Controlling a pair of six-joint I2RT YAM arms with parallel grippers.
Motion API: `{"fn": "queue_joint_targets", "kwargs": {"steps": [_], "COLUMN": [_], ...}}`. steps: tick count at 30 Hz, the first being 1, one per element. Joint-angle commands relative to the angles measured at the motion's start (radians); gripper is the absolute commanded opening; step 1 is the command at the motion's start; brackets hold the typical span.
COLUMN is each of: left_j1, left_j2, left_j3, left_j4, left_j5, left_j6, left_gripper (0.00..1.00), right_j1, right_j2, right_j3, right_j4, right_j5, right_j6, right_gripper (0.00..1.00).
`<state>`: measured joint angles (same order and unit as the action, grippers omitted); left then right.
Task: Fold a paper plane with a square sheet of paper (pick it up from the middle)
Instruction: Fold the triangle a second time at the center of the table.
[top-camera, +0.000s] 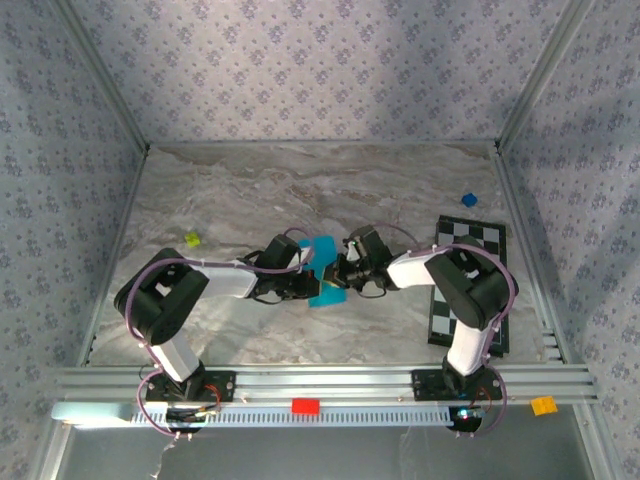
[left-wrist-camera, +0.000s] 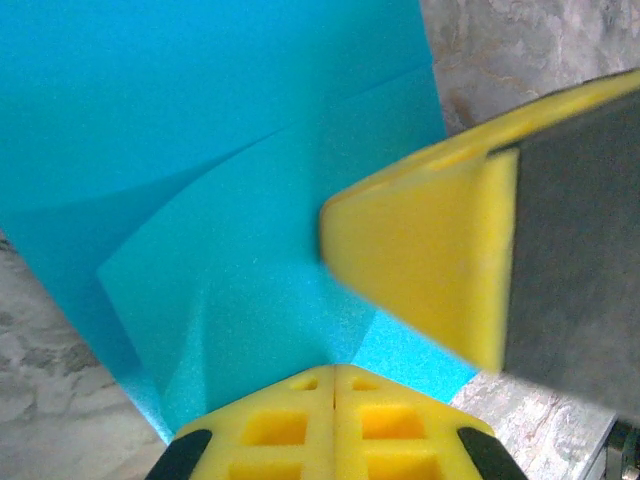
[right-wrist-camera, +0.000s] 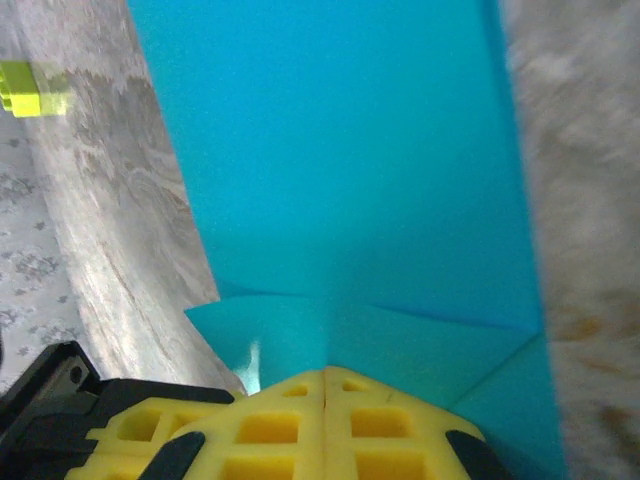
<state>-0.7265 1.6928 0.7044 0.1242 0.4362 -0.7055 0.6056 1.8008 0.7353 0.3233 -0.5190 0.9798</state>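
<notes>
A thin, bright cyan-blue sheet of paper is seen near the middle of the grey marble-patterned tabletop, between the two arms, which are bent inward so that their ends meet over it. The sheet is creased, with angled folds and overlapping flaps visible in both wrist views. The left gripper is seen with its yellow fingers pressed together, and the sheet's folds run right up to the seam between them, so that the paper appears to be pinched at that edge. The right gripper is likewise closed, its yellow fingertips meeting where two folded flaps converge, and the paper appears to be nipped there as well. In the left wrist view, one of the right gripper's yellow fingers is seen blurred and close by, over the right part of the sheet. A flat black-and-white checkered board is laid at the right side of the table, partly covered by the right arm. A tiny dark blue cube is set just beyond the board, and a small lime-green block lies well apart to the left.
</notes>
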Motion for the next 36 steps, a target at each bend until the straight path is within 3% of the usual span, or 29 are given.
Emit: {"fn": "queue_joint_targets", "kwargs": {"steps": [1,8,15,21,31,36], "left_j1": [-0.001,-0.001,0.001,0.001,0.006,0.005], "left_j2": [0.021,0.02,-0.013,-0.021,-0.083,-0.034], "left_j3": [-0.031,-0.034,-0.032,-0.009,0.089,0.128], "left_j4": [-0.189,-0.201,-0.238,-0.265,-0.228,-0.174], "left_j5": [-0.054,-0.052,-0.05,-0.047,0.019,0.06], "left_j6": [0.033,0.063,0.106,0.123,0.033,-0.003], "left_gripper": [0.0,0.0,0.0,0.0,0.04,0.06], "right_j1": [-0.078,-0.146,-0.068,-0.003,-0.003,-0.004], "right_j2": [0.036,0.014,-0.101,-0.041,0.034,0.031], "right_j3": [-0.023,-0.018,-0.01,-0.028,-0.096,-0.091], "right_j4": [-0.031,0.02,-0.016,0.009,-0.011,-0.034], "right_j5": [0.093,0.064,0.049,0.051,0.112,0.121], "right_j6": [0.01,0.015,-0.027,0.0,0.039,0.033], "right_gripper": [0.0,0.0,0.01,0.0,0.0,0.0]}}
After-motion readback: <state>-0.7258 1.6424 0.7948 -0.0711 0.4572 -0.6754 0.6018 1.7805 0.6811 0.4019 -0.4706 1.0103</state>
